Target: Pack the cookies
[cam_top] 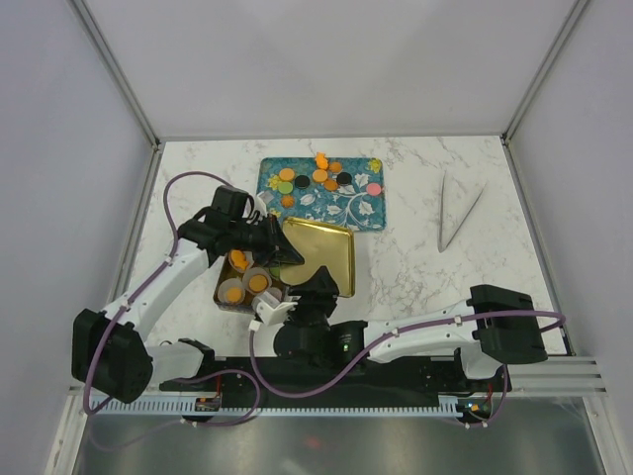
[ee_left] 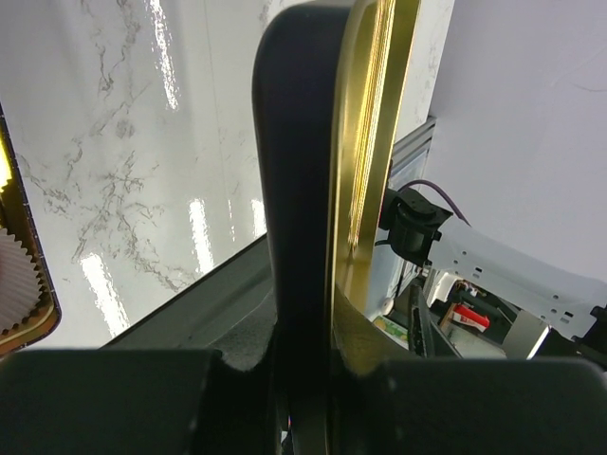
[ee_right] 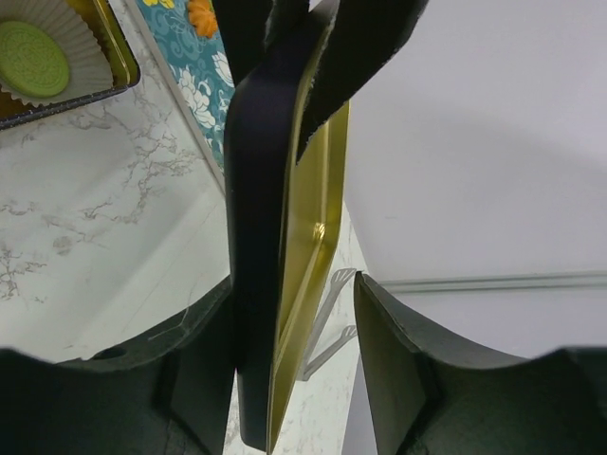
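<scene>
Right now most of the cookies (cam_top: 319, 177) lie on the blue flowery tray (cam_top: 368, 214) at the far side of the white worktop (cam_top: 425, 272). They are orange, green, black, pink and yellow. Some more are in a small tin (cam_top: 222, 293) near the left arm. Inside the tin are white paper cups (ee_right: 83, 43) with orange cookies in them. From the right wrist I can also see one green cookie (ee_right: 33, 57) lying in a cup in that tin.

The left tool (cam_top: 285, 249) is squeezed tight on one edge of a shiny gold lid (cam_top: 321, 252). It holds the lid up, right next to the tin. The right tool (cam_top: 319, 284) is at the near edge of the same lid. Its two fingers (ee_right: 394, 379) stand one on each side of the lid. There is a gap on one side, so this tool is partly wide and not gripping. Silver tongs (cam_top: 443, 213) lie on the worktop far off to the right, all on their own.
</scene>
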`<state>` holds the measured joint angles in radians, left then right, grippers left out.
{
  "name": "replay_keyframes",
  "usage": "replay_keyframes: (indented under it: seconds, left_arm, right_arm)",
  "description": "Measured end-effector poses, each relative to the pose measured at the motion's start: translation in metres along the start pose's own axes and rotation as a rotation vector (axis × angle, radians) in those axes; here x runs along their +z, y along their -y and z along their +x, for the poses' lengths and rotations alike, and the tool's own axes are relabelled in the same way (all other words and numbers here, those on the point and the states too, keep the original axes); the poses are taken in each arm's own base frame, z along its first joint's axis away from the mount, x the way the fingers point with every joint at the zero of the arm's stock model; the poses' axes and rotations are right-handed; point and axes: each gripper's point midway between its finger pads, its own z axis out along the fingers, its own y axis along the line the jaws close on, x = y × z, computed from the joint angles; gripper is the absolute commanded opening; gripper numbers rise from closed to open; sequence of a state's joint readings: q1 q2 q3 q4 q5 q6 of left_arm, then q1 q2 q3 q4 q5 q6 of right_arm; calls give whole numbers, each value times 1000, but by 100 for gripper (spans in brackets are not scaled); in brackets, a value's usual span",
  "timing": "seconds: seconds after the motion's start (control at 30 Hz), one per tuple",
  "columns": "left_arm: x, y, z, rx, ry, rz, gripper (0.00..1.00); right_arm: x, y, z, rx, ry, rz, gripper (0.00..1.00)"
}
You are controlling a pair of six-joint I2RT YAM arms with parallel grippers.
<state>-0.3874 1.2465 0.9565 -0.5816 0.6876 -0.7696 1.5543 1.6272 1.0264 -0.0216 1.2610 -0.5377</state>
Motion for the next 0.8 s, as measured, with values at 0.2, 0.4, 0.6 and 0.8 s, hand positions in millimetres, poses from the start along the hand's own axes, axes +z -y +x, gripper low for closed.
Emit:
replay_keyframes:
  seconds: [0.2, 0.4, 0.6, 0.8]
  left_arm:
    - [-3, 3, 1, 8, 4, 9, 6]
    - [-8, 11, -2, 32, 13, 31, 21]
    - [-13, 17, -4, 61, 26, 33, 51]
    - [-16, 16, -12, 69, 68, -3, 81]
  right_arm:
    - [3, -6, -1, -42, -3, 6, 35]
    - [4, -3, -5, 0, -2, 37, 8]
    - [4, 0, -5, -25, -6, 48, 1]
    - [0, 4, -4, -43, -5, 44, 0]
